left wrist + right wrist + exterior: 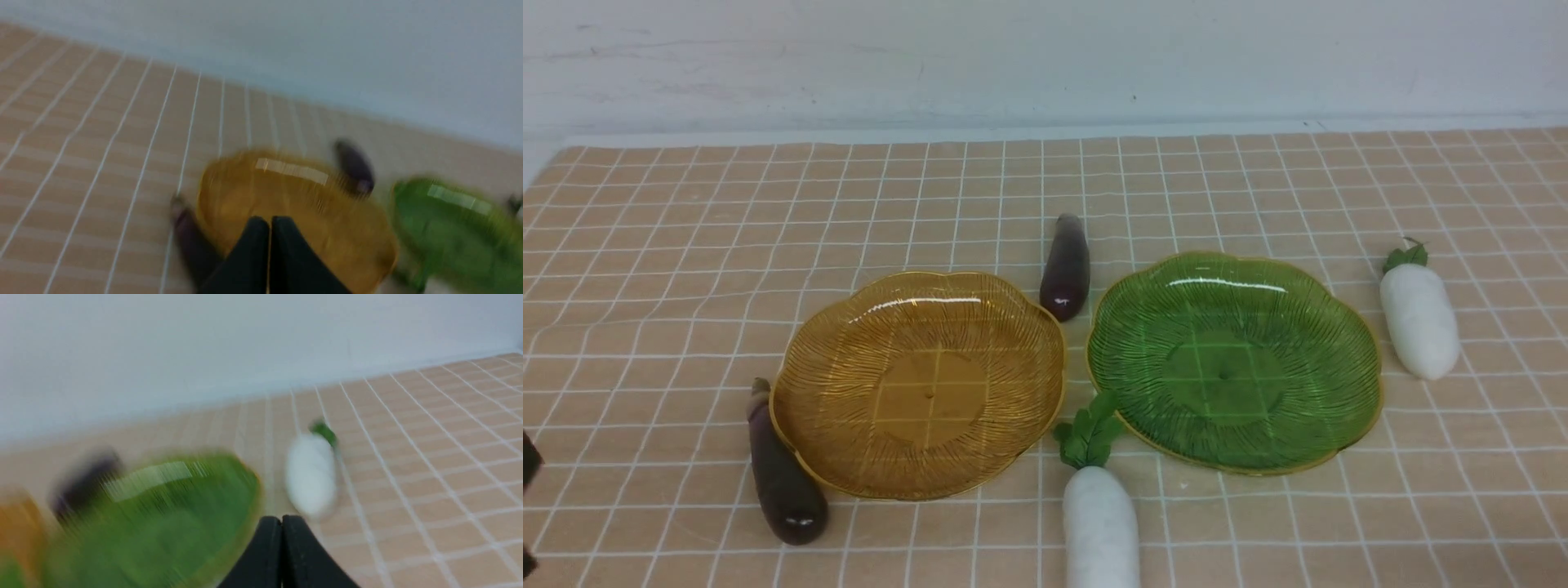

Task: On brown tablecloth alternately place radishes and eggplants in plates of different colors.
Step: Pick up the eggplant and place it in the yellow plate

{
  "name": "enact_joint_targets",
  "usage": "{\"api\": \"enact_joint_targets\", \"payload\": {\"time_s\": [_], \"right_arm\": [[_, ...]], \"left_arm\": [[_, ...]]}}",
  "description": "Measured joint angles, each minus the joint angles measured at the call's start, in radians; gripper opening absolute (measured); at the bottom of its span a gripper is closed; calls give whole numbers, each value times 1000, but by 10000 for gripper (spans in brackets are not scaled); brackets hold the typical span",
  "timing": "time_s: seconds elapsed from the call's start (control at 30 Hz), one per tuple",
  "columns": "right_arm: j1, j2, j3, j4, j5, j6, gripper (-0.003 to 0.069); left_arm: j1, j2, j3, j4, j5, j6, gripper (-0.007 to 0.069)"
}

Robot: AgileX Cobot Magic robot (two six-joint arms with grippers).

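Note:
On the brown tablecloth (686, 245) an amber plate (833, 359) and a green plate (1331, 343) lie side by side, both empty. One eggplant (784, 482) lies against the amber plate's near left rim, another eggplant (1066, 265) behind the gap between the plates. One radish (1099, 523) lies at the front between the plates, another radish (1419, 320) right of the green plate. My left gripper (269, 222) is shut and empty, above the amber plate (294, 196) in its blurred wrist view. My right gripper (281, 520) is shut and empty, near the right radish (311, 477) and green plate (163, 506).
A pale wall (1045, 57) runs along the table's far edge. A dark part of my left arm (529, 461) shows at the front view's left edge. Both wrist views are motion-blurred.

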Motion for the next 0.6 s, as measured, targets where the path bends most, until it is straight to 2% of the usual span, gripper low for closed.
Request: {"api": "enact_joint_targets", "payload": {"time_s": [0.03,0.07,0.2,0.3,0.4,0.6], "right_arm": [[0,0,0,79,-42,30,-15],[0,0,0,163,-79,64,-15],[0,0,0,288,-115,87,-15],[0,0,1,315,-119,91,-15],[0,0,1,334,-107,95,-15],[0,0,1,333,0,82,-15]], "left_arm": [[0,89,-61,32,151,5,-3],[0,148,-95,58,229,6,-3],[0,420,-180,141,429,10,-3],[0,589,-185,138,429,12,-3],[0,728,-195,64,386,22,-3],[0,839,-231,-22,305,44,-3]]}}
